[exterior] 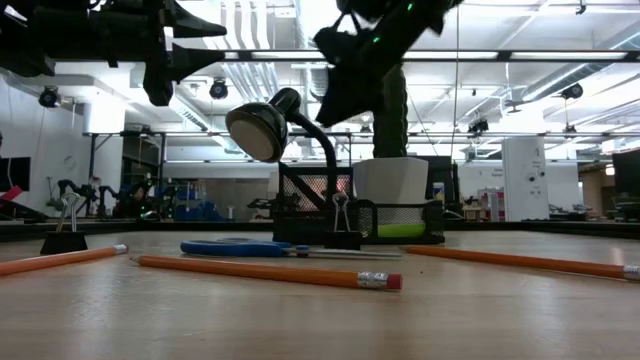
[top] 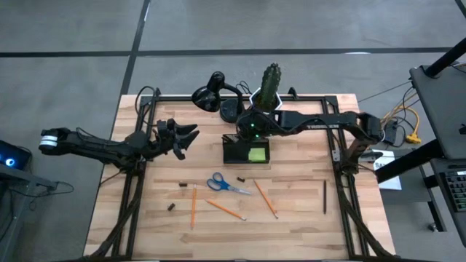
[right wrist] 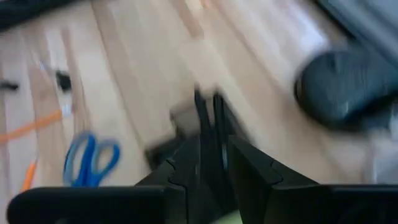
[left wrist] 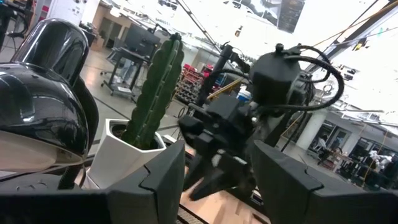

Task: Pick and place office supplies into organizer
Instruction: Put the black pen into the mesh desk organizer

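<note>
Tabletop organizer [top: 246, 151] beneath right gripper [top: 247, 129]

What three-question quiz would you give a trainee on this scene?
1. True or false: the scissors lie in the organizer.
2. How many pencils lie on the table?
3. The green pad is: A in the organizer, B on the bare table, C under the scissors.
Key: 1 false; 2 three; 3 A.
</note>
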Robot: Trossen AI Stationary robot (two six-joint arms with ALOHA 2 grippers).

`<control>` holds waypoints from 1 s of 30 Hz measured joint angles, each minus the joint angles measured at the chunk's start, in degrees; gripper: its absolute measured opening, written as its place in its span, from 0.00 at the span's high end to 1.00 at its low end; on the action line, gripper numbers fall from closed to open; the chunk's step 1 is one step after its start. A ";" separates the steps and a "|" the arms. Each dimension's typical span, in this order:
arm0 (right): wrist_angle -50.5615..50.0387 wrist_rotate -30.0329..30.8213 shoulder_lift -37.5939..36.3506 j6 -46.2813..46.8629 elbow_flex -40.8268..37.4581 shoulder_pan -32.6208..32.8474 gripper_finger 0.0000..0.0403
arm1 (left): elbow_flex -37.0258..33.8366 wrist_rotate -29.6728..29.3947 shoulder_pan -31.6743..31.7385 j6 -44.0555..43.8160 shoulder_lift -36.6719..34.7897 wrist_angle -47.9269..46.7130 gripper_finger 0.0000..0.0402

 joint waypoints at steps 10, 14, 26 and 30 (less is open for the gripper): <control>-27.03 0.06 -8.03 23.52 -2.48 4.95 0.84 | 0.00 0.00 0.00 0.07 0.37 0.01 0.58; -30.17 0.08 -12.23 34.47 -6.89 6.00 0.84 | 0.00 -0.02 0.00 0.05 0.38 0.01 0.58; -34.97 -12.07 -23.65 52.50 -25.79 12.46 0.78 | 0.00 -0.01 0.00 0.00 0.38 -0.03 0.58; -34.95 -13.79 -27.25 61.22 -32.61 16.41 0.73 | 0.00 -0.01 0.00 0.00 0.38 -0.03 0.58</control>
